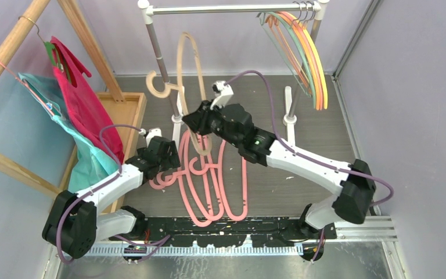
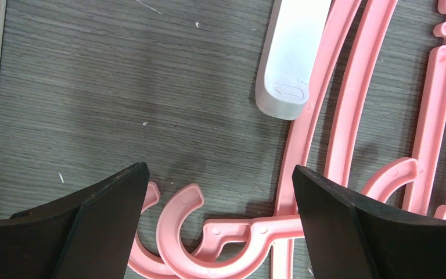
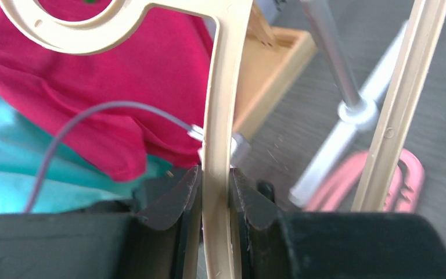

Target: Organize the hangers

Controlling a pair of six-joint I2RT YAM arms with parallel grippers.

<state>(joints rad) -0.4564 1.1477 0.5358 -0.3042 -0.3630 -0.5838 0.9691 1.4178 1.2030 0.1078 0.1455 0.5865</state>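
Top external: beige hanger point(image 1: 179, 61) seemingly upright

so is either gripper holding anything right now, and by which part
The right gripper is shut on the beige hanger, pinching the bar that runs down from its hook. The left gripper is open over the pink hangers, holding nothing.

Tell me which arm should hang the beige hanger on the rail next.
Right: the right tool is shut on the beige hanger, raised below the rail; the left tool sits open, low over the pink hangers on the table.
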